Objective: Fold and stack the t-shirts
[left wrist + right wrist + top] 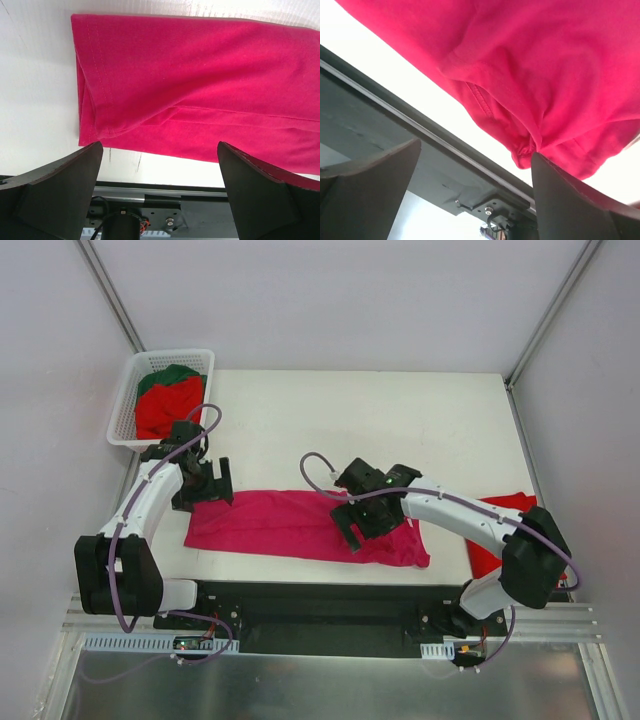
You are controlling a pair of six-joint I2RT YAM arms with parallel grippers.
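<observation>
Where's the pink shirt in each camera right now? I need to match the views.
Top view: the pink shirt lies as a long band across the near side of the table.
Left wrist: it fills the upper picture, hemmed end at left.
Right wrist: it fills the upper right, bunched lower down.
Shared landmark: the black rail along the table's near edge.

Red t-shirt (506, 503) at far right, mostly behind the right arm (462, 513) (its shape unclear).
</observation>
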